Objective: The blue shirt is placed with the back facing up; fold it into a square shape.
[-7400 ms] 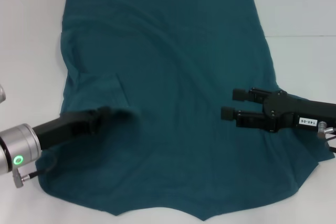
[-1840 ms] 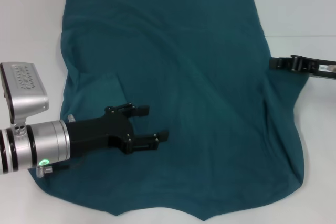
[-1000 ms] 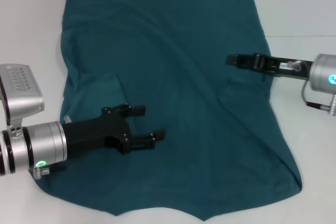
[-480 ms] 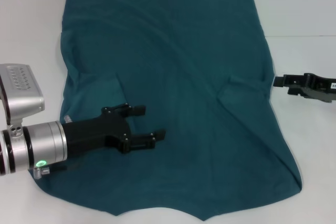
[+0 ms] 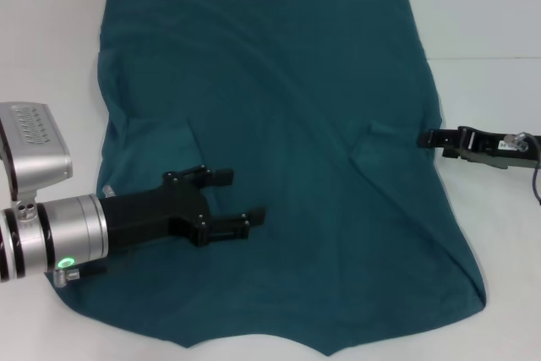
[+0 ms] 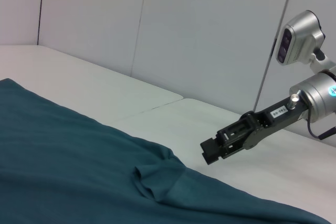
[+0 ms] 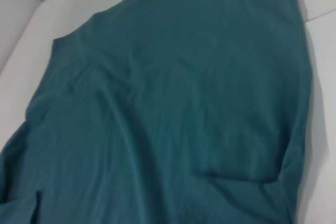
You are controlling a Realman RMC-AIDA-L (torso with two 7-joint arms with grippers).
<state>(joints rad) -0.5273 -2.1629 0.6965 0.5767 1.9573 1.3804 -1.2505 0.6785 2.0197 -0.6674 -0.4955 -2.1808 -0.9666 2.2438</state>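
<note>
**Right arm back in at the shirt's edge**

Right gripper [image 5: 429,136] has moved inward since 0.5 s ago, now at the blue shirt [image 5: 279,124] right edge; jaw state: can't tell. Left gripper [image 5: 241,200] unchanged, jaws apart, over the shirt's left half. Shirt lies spread on white table [image 5: 51,65] (both sleeves folded in). Pale wall panels [image 6: 199,30] behind.

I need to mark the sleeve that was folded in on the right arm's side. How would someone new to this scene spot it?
Start with the blue shirt spread over the white table. Follow its edge on the robot's right to where the right gripper hovers beside it. Just inside lies the folded-in sleeve, a small raised flap with a creased edge, while the cloth around it lies smoother.
</note>
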